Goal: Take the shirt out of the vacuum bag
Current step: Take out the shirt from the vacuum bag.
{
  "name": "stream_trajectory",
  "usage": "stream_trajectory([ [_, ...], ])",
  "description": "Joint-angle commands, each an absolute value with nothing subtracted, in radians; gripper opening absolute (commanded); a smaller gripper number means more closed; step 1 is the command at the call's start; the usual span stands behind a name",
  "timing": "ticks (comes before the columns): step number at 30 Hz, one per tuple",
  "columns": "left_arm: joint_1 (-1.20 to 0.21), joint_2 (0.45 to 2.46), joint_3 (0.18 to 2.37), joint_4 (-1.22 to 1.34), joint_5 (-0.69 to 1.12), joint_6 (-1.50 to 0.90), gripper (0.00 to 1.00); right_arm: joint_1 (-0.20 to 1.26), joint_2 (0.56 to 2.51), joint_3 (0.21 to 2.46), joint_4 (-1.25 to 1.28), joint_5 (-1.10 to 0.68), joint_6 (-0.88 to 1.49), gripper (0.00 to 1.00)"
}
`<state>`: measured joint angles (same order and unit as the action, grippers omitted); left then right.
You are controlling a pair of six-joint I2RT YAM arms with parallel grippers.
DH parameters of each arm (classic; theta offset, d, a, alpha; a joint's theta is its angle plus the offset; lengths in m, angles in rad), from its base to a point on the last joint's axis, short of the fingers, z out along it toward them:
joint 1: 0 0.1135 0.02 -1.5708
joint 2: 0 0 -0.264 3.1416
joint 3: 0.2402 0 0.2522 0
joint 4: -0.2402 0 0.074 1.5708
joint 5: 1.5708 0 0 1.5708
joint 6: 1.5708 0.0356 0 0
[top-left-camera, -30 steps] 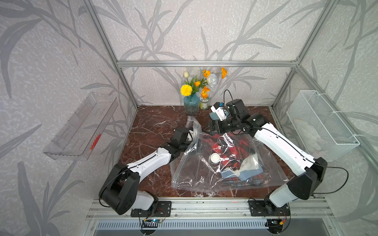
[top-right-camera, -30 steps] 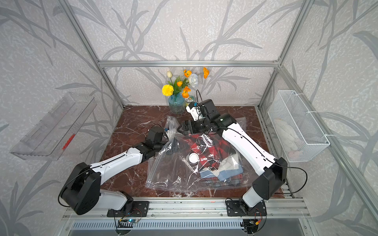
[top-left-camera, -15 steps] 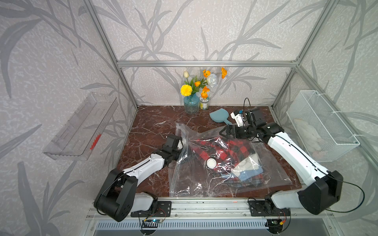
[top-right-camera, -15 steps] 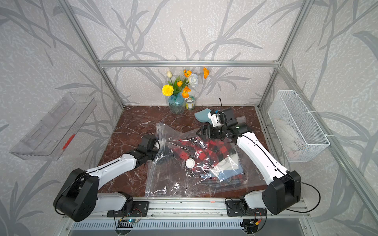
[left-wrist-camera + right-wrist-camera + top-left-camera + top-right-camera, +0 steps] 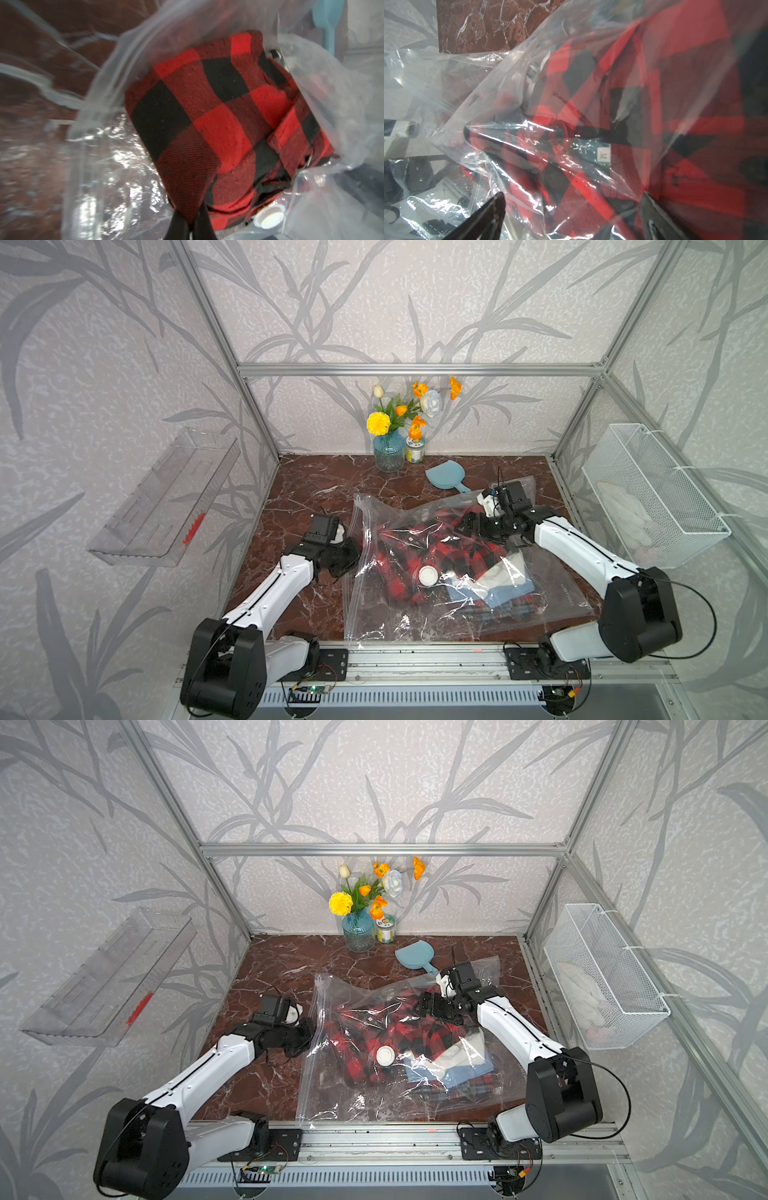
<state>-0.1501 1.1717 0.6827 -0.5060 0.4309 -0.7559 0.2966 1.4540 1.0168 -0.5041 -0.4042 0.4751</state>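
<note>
The vacuum bag [image 5: 540, 605] lies crumpled on the marble table in both top views, its white valve cap [image 5: 428, 575] facing up. Inside it is the red-and-black plaid shirt [image 5: 399, 564], next to folded blue and white clothes [image 5: 507, 593]. My left gripper [image 5: 353, 556] is at the bag's left edge. In the left wrist view this left gripper [image 5: 190, 220] is shut on a pinched fold of the shirt [image 5: 207, 108]. My right gripper [image 5: 469, 526] is over the bag's far side, open. Its fingers [image 5: 488, 216] straddle plastic over the shirt [image 5: 685, 83] in the right wrist view.
A blue vase of flowers [image 5: 388, 452] and a small tin [image 5: 414, 450] stand at the back wall. A blue dustpan lies just behind the bag. A wire basket [image 5: 652, 497] hangs on the right wall and a clear shelf [image 5: 166, 497] on the left wall.
The bag, raised near the vase before, has come down and spread flat. My left gripper has drawn back leftward and toward the front. My right arm has swung right, away from the vase.
</note>
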Motion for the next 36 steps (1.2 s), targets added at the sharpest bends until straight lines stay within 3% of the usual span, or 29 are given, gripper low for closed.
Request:
stream_trajectory([
  [1, -0.079, 1.182, 0.714, -0.613, 0.309, -0.695, 0.02, 0.278, 1.488, 0.997, -0.462, -0.371, 0.504, 1.0],
  [15, 0.21, 1.438, 0.98, -0.796, 0.145, -0.477, 0.01, 0.241, 1.527, 1.005, -0.428, -0.389, 0.505, 1.0],
  [29, 0.284, 1.883, 1.454, -0.922, -0.095, -0.352, 0.03, 0.221, 1.547, 1.033, -0.446, -0.385, 0.48, 1.0],
  [31, 0.282, 1.896, 1.515, -0.968, -0.112, -0.351, 0.15, 0.221, 1.544, 1.042, -0.455, -0.382, 0.473, 1.0],
  [34, 0.261, 1.822, 1.504, -0.98, -0.107, -0.368, 0.55, 0.221, 1.529, 1.05, -0.466, -0.368, 0.464, 1.0],
  [36, 0.253, 1.721, 1.432, -0.957, -0.103, -0.39, 0.87, 0.221, 1.518, 1.06, -0.476, -0.366, 0.458, 1.0],
])
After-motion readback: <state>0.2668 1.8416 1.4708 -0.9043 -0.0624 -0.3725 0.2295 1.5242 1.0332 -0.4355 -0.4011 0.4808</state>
